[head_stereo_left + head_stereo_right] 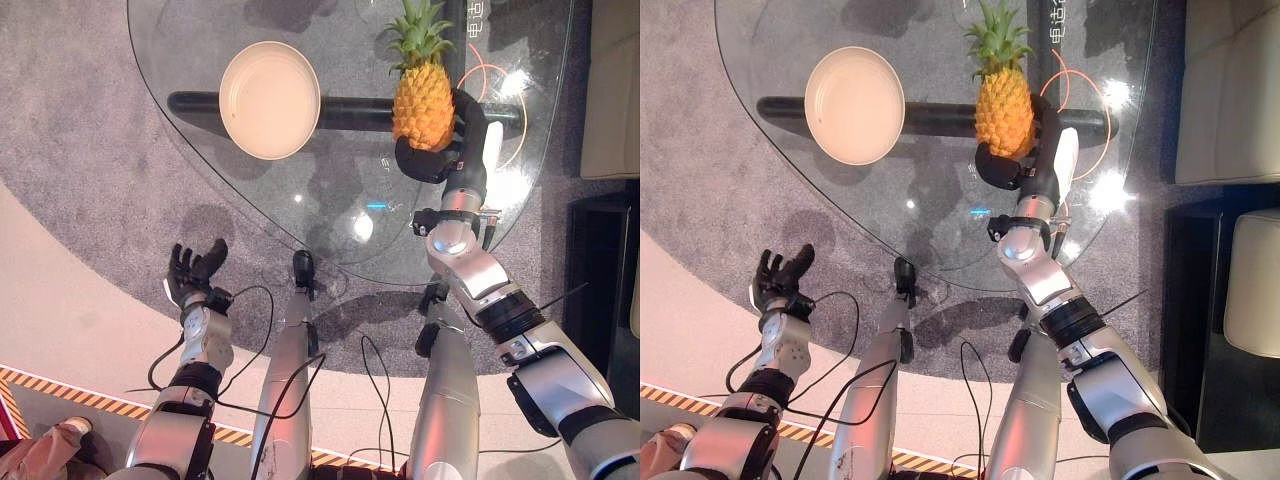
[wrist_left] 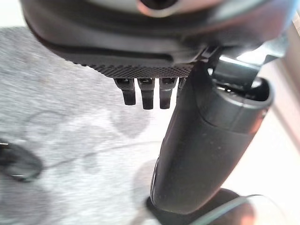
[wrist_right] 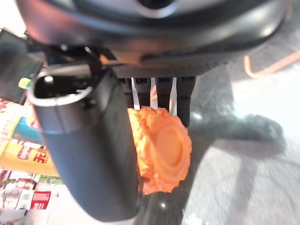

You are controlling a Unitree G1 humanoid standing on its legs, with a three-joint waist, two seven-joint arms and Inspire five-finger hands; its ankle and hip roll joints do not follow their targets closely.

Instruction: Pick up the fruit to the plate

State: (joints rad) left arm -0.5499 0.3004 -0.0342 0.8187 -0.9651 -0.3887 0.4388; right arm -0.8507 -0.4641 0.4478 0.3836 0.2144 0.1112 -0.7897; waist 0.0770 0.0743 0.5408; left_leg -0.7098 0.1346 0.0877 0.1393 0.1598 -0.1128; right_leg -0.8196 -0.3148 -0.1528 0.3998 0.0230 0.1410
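The right hand grips the pineapple, fingers and thumb curled round its lower body, holding it on its side over the glass worktop. The cream plate sits on the worktop well apart, toward the robot's left. The left hand hangs over the carpet, fingers relaxed and holding nothing.

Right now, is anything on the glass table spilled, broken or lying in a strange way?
Nothing stands out. The right hand grips the pineapple on its side above the glass table; the plate sits empty and intact.
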